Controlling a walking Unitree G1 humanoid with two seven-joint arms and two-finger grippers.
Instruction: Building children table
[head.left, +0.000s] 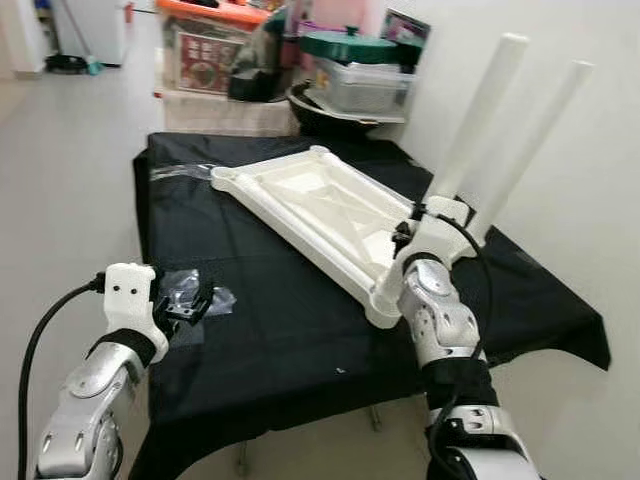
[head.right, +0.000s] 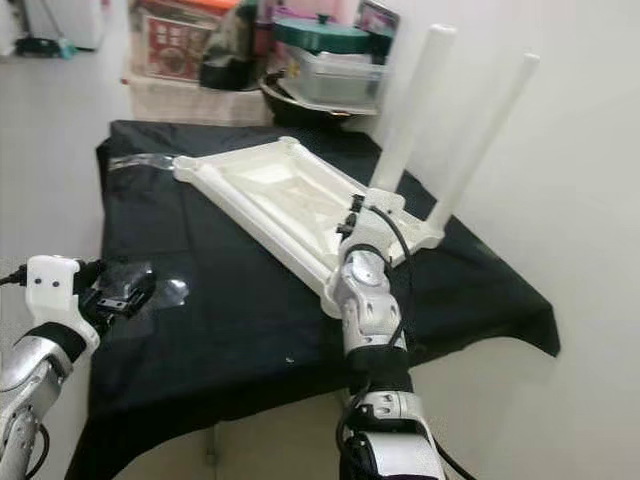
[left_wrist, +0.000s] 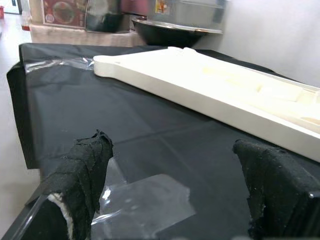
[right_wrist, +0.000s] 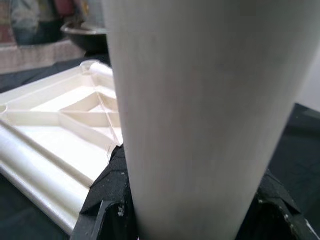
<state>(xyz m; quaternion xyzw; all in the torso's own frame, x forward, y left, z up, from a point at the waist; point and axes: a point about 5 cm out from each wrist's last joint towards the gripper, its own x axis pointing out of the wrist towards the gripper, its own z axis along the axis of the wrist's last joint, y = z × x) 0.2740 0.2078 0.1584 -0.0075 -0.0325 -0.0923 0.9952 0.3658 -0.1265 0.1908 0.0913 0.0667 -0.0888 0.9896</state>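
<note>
Black-clothed table (head.left: 300, 330) holds upturned white tabletop (head.left: 320, 205) w/ two legs up. Right gripper (right_wrist: 190, 220) clamped on near leg (head.left: 480, 115); left gripper (left_wrist: 175, 190) spread apart (over plastic wrap (left_wrist: 145, 200)).

White tabletop (head.left: 320, 205), white legs (head.left: 480, 115), black cloth (head.left: 290, 330), green lid (head.left: 350, 44).

My right arm (head.left: 440, 320) reaches forward and up from the near edge, wrist bent, and my right gripper (head.left: 425, 215) has its black fingers (right_wrist: 107, 200) clamped on either side of a white leg (head.left: 480, 115) at its base. My left arm (head.left: 95, 385) is held low on the left, forearm angled forward. My left gripper (head.left: 195, 300) hovers low with its fingers (left_wrist: 85, 175) spread wide, holding nothing.
</note>
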